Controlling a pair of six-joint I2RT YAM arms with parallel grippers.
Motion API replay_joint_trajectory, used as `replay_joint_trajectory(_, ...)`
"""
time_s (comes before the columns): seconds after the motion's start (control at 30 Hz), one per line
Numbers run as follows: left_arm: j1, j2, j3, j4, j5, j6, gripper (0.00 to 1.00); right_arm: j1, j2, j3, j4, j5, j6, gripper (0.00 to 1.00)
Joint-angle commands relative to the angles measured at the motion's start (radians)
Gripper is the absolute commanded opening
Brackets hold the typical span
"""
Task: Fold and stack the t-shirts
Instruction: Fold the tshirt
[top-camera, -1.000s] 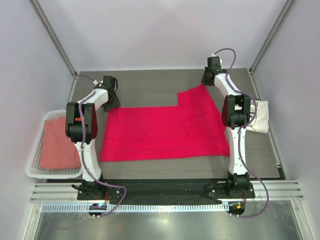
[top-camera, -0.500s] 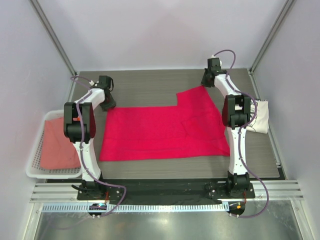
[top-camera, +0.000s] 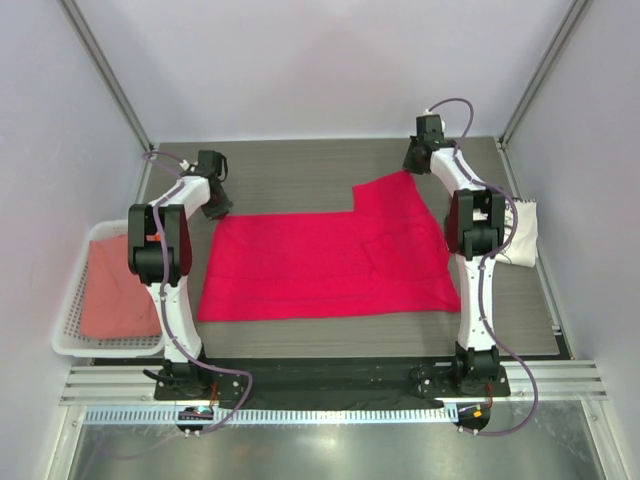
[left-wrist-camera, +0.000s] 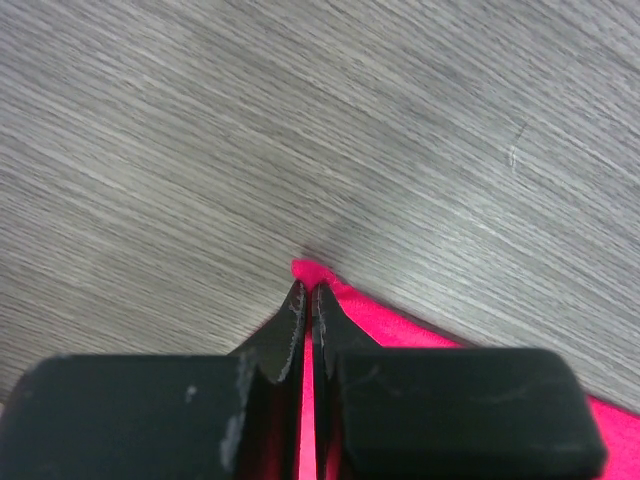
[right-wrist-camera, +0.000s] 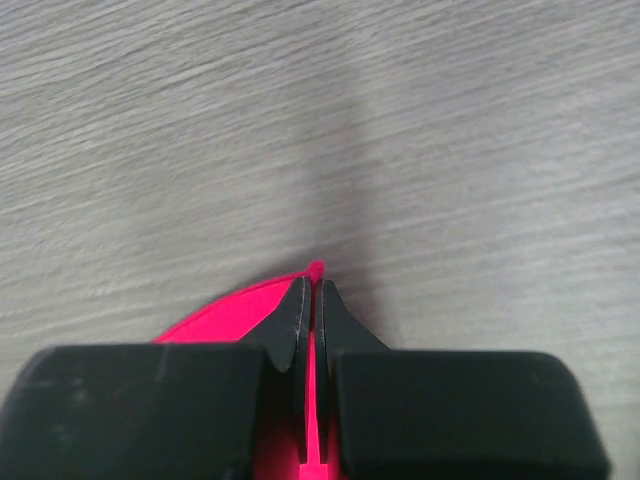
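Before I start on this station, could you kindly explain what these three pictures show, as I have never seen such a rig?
These are two robot arms bolted at the near edge of a table. The wide picture comes from a fixed camera above and behind them; the two close-ups come from a camera on each wrist. A pink t-shirt lies spread on the table. The left fingers are shut on its far left corner, the right fingers on its far right corner. A white basket at the left holds a folded salmon cloth, and a cream cloth lies at the right, partly behind the right arm.
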Motion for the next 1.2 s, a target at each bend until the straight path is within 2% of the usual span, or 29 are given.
replay_joint_trajectory(0.0,0.006,-0.046,-0.011,0.029,-0.017,0.033,0.0,0.003,-0.16,-0.03,0.032,-0.008,-0.007,0.01)
replay_joint_trajectory(0.27,-0.003,-0.19,-0.183,0.227,0.058,0.093,0.0,-0.01,-0.333,-0.208,0.087,-0.099,-0.015,0.01)
replay_joint_trajectory(0.7,-0.016,-0.437,-0.44,0.447,0.004,0.107,0.0,-0.027,-0.684,-0.556,0.173,-0.166,-0.009,0.01)
replay_joint_trajectory(1.17,-0.023,-0.687,-0.735,0.664,-0.075,0.096,0.0,-0.032,-1.045,-0.895,0.171,-0.131,0.003,0.01)
